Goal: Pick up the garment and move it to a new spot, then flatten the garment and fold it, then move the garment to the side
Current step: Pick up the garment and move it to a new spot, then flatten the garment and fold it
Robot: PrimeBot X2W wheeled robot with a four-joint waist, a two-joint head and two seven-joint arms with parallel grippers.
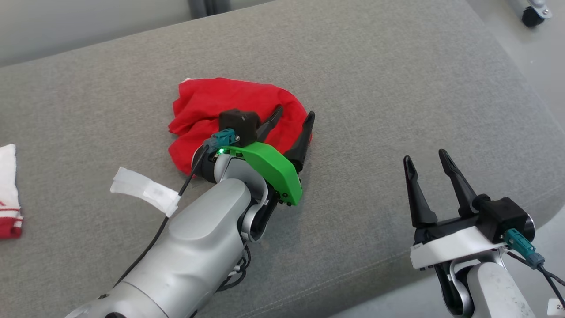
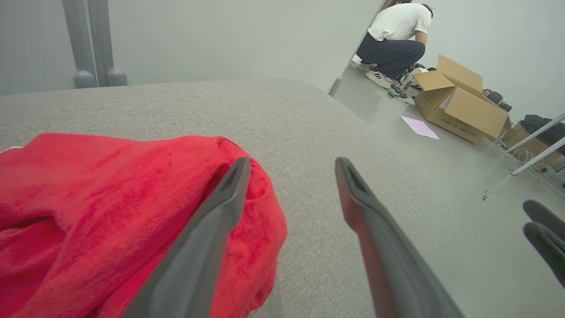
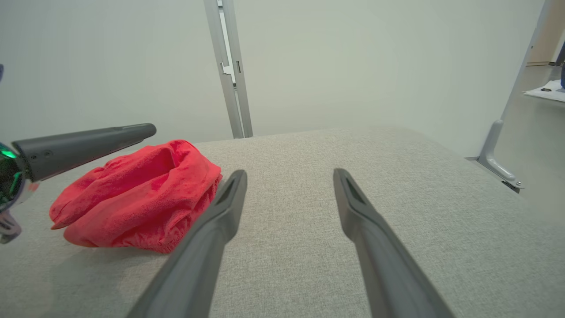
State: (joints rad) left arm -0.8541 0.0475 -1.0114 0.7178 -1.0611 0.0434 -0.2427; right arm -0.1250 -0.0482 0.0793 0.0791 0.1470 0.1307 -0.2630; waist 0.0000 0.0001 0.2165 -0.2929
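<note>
The red garment (image 1: pixel 212 115) lies bunched in a heap on the grey cushion (image 1: pixel 375 88). My left gripper (image 1: pixel 295 115) hovers open over the heap's right edge, with nothing between its fingers. In the left wrist view the garment (image 2: pixel 110 212) fills the lower left and the left gripper (image 2: pixel 291 164) stands open, one finger over the cloth, the other over bare cushion. My right gripper (image 1: pixel 426 157) is open near the cushion's front right, well apart from the cloth. From the right wrist view the garment (image 3: pixel 137 194) sits at left, beyond the open right gripper (image 3: pixel 289 173).
A white and red cloth (image 1: pixel 9 194) lies at the cushion's far left edge. White tape (image 1: pixel 143 190) wraps the left arm's cable. The cushion's right edge drops to the floor, where a person (image 2: pixel 397 35) crouches by an open cardboard box (image 2: pixel 463 106).
</note>
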